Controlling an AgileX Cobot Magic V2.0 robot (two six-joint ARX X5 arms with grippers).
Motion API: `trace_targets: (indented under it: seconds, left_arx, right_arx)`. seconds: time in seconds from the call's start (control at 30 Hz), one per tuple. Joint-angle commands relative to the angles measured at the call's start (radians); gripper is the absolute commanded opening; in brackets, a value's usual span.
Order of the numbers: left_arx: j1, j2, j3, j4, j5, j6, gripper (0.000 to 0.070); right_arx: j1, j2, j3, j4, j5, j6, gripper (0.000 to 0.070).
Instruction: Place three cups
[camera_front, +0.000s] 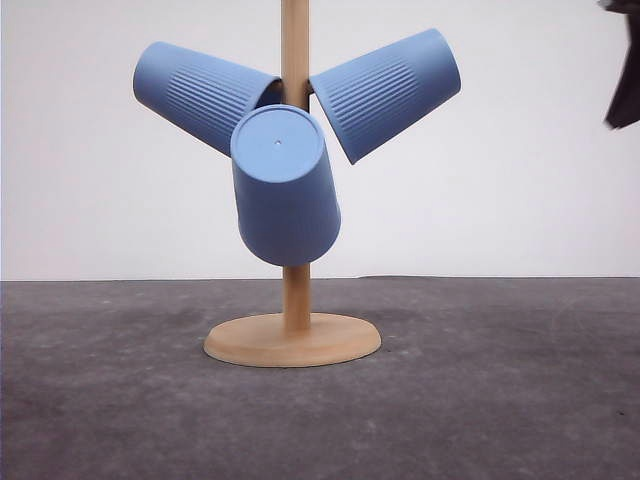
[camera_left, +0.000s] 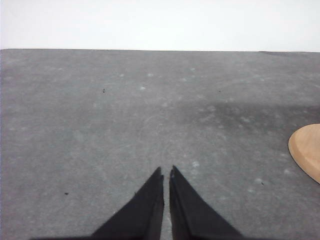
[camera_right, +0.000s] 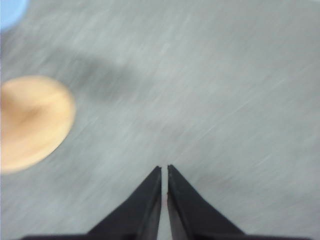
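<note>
Three light-blue ribbed cups hang upside down on a wooden stand in the front view: one at the upper left (camera_front: 200, 92), one at the upper right (camera_front: 388, 92), and one in front (camera_front: 283, 185) with its flat base facing me. My left gripper (camera_left: 166, 172) is shut and empty, low over the grey table, left of the stand's base (camera_left: 307, 150). Also shut with nothing in it, my right gripper (camera_right: 164, 169) hovers above the table to the right of the base (camera_right: 32, 120); this view is blurred. A light-blue cup edge (camera_right: 11, 11) shows in its corner.
The wooden stand has a round base (camera_front: 292, 340) and an upright pole (camera_front: 295, 40) in the middle of the dark grey table (camera_front: 500, 400). A dark part of the right arm (camera_front: 625, 80) shows at the upper right of the front view. A white wall stands behind.
</note>
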Motion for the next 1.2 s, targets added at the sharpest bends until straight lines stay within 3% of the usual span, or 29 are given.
trace_targets:
  seconds: [0.0,0.23,0.47,0.63,1.17]
  left_arx:
    - [0.001,0.0,-0.014,0.015,-0.001,0.005,0.0]
    - [0.001,0.0,-0.014,0.016,-0.001,0.005,0.0]
    - [0.001,0.0,-0.014,0.016,-0.001,0.005,0.0]
    - [0.001,0.0,-0.013,0.015,-0.001,0.005,0.0]
    - [0.001,0.0,-0.013,0.016,-0.001,0.005,0.0]
  right_arx:
    - [-0.02,-0.09,-0.091,0.044,0.024,-0.005,0.0017]
    - [-0.138,-0.537,-0.493,0.149,0.094,0.028,0.0017]
    - [-0.229,-0.83,-0.683,0.159,0.094,0.028,0.0017]
    - [-0.266,-0.853,-0.716,0.294,0.104,0.027,0.0017]
    - [-0.269,-0.853,-0.716,0.306,0.104,0.04,0.0017]
